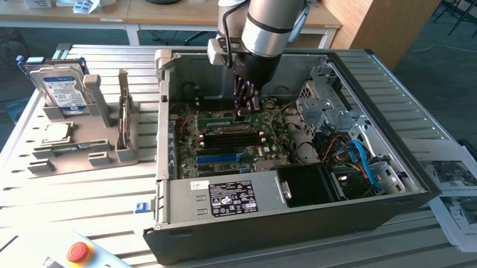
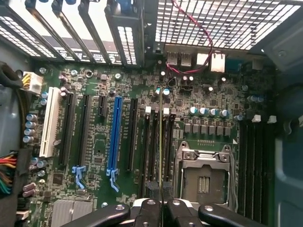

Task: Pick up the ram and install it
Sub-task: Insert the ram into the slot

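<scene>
My tool [image 2: 161, 209] is nearly shut, pinching the ram [image 2: 161, 142] edge-on, lined up along the dark slots [image 2: 152, 146] beside the processor socket [image 2: 203, 170]; the case [image 1: 298, 231] stands open above, walled all round.

Open computer case [image 1: 298, 226], hard drive [image 1: 63, 89] in grey stand [image 1: 82, 159], red button [image 1: 79, 252]

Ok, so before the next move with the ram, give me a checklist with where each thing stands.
1. The ram clamped in the gripper: ok.
2. Ram running parallel to the memory slots: ok.
3. Ram exactly over one slot: cannot tell.
4. Slot latches open: cannot tell.
5. Red cable apart from the ram: ok.
6. Ram seated in a slot: not ok, it is held above the board.
</scene>
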`<action>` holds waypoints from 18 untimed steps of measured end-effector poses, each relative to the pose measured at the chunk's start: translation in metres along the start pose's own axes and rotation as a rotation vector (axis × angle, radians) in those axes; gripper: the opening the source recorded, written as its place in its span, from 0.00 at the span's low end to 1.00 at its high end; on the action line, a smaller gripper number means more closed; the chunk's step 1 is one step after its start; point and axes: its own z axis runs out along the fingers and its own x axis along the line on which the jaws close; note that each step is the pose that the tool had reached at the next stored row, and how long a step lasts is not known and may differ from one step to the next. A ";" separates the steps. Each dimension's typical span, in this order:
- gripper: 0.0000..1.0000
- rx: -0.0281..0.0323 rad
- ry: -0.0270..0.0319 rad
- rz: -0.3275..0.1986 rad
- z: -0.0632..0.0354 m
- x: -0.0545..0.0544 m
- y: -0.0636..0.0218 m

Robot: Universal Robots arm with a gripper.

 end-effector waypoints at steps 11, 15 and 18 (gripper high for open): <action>0.12 -0.0003 0.0001 0.003 0.0059 0.000 -0.0046; 0.12 -0.0008 0.0001 0.003 0.0052 0.001 -0.0112; 0.12 -0.0008 0.0001 0.003 0.0049 0.001 -0.0133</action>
